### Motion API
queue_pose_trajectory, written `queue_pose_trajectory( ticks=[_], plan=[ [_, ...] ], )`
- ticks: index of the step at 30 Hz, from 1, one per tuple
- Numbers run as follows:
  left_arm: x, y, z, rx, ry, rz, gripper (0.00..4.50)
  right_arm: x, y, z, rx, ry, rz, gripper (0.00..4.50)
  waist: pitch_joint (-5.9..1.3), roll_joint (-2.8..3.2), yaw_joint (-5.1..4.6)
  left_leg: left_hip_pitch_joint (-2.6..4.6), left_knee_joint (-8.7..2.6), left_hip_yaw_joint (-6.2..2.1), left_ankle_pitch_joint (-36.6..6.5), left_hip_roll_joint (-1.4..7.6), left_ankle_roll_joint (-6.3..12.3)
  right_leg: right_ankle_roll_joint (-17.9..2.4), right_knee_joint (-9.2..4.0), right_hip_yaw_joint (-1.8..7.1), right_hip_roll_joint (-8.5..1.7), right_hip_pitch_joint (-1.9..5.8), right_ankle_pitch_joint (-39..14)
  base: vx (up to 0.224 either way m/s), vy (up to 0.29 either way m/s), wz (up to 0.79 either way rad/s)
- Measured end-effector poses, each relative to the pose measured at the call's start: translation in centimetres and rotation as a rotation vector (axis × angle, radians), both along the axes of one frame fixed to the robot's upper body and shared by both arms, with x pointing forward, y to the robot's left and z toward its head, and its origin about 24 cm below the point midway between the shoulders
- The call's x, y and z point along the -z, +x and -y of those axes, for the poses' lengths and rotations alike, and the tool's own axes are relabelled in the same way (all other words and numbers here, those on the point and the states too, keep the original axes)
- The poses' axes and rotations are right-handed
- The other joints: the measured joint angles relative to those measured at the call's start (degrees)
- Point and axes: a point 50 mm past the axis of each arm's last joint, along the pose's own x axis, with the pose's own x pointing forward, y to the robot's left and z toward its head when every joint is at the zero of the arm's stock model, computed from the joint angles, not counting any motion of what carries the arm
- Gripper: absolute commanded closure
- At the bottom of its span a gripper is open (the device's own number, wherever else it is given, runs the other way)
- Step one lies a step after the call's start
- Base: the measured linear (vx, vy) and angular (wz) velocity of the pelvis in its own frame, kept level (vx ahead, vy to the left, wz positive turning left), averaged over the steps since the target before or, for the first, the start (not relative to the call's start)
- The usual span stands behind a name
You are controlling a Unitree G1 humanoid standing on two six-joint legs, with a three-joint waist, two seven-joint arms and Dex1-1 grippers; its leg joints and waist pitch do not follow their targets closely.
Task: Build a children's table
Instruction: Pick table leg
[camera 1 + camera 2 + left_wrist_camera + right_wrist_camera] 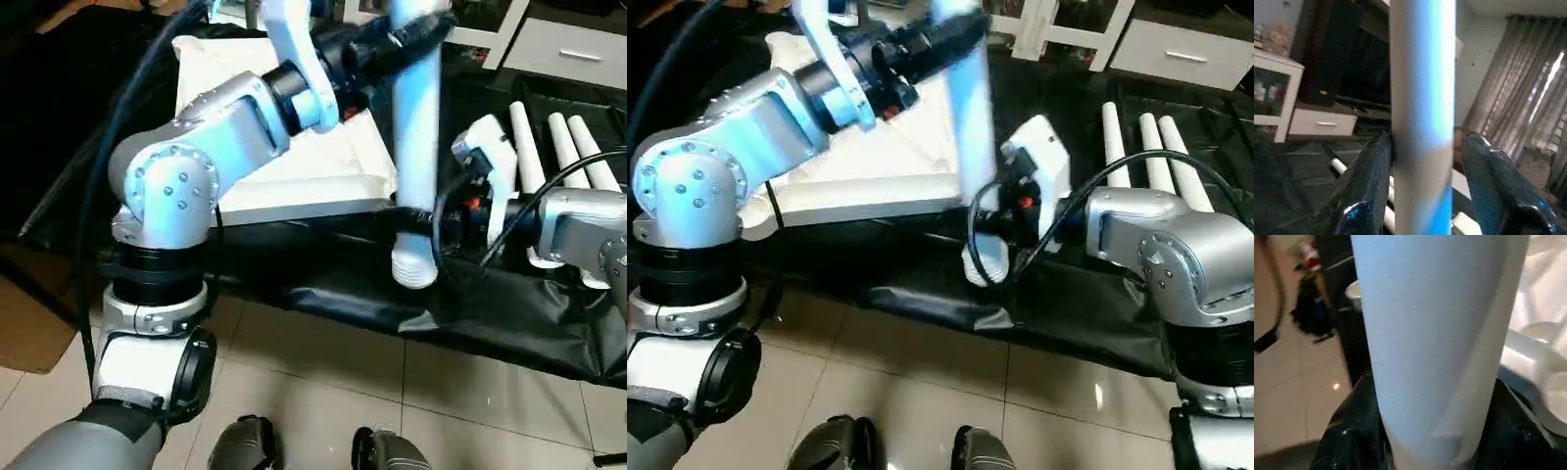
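Observation:
A long white table leg (pixel 416 147) stands upright in front of the white table top (pixel 328 162), its wide end (pixel 414 266) low over the black sheet. My left gripper (pixel 392 39) straddles the leg's upper part. In the left wrist view one finger (pixel 1371 176) touches the leg (pixel 1422 98) and the other finger (pixel 1493 181) stands slightly off it. My right gripper (pixel 423 227) is shut on the leg's lower part, with black fingers (pixel 1347 431) pressed against both sides of the leg (pixel 1435 333).
Three more white legs (pixel 563 147) lie side by side on the black sheet (pixel 343 289) at the right. Cables hang around both forearms. Tiled floor (pixel 323 382) and my feet (pixel 245 446) lie below. White furniture (pixel 1185 54) stands behind.

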Motion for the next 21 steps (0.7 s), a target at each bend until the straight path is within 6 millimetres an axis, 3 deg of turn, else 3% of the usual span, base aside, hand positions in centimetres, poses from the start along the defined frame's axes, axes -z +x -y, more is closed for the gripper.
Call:
queue_pose_trajectory(
  ticks=[6,10,12,14,16,18,21],
  plan=[
    [1.9,-1.5,-3.5,-0.036,-0.094,-0.016,1.71,0.1,1.9,2.4,0.330,0.054,0.162,2.63,-0.47,0.33,-0.13,0.03,-0.06,0.00,-0.02,-0.01,0.01,-0.01,0.00,-0.04,-0.02,0.02,0.01,0.000,0.000,0.00],
    [5.5,-0.4,-7.4,-0.422,0.077,-0.046,1.71,-1.3,1.7,4.1,0.532,0.008,0.415,2.63,-0.59,0.46,-0.21,0.08,-0.19,-0.02,0.03,0.02,-0.08,1.23,-0.16,-0.03,0.00,0.07,0.05,0.000,0.000,0.00],
    [9.1,-0.3,-9.5,-0.688,0.231,-0.098,1.71,-1.6,0.5,4.5,0.610,0.008,0.497,2.63,-0.89,0.59,-0.42,0.41,-0.62,-0.02,0.07,0.01,-0.16,1.55,-0.68,-0.01,0.05,0.43,0.01,0.000,0.000,0.00],
    [12.5,-1.0,-10.6,-0.868,0.355,-0.124,1.71,-1.0,-0.9,4.8,0.646,-0.020,0.521,2.63,-1.00,0.30,-0.41,0.42,-0.72,-0.03,0.06,0.01,-0.16,1.93,-0.87,0.01,0.08,0.50,0.12,0.000,0.000,0.00],
    [13.7,-1.4,-10.7,-0.938,0.427,-0.096,1.71,-0.4,-1.3,4.8,0.668,-0.033,0.515,2.63,-1.00,0.24,-0.33,0.34,-0.73,-0.08,0.09,0.01,-0.20,1.97,-0.93,0.01,0.13,0.46,0.18,0.000,0.000,0.00],
    [13.4,-2.2,-10.2,-0.983,0.461,0.038,1.71,0.2,-2.0,4.6,0.698,-0.020,0.518,2.63,-1.09,0.27,-0.38,0.40,-0.76,-0.08,0.10,0.01,-0.22,1.97,-1.01,0.04,0.13,0.53,0.19,0.000,0.000,0.00],
    [14.8,-4.0,-8.6,-0.971,0.444,0.108,1.71,1.3,-3.5,4.9,0.770,-0.042,0.564,2.63,-1.55,0.68,-0.44,0.59,-1.18,-0.07,0.10,-0.03,-0.22,1.98,-1.71,0.04,0.15,0.92,0.18,0.000,0.000,0.00]
  ],
)
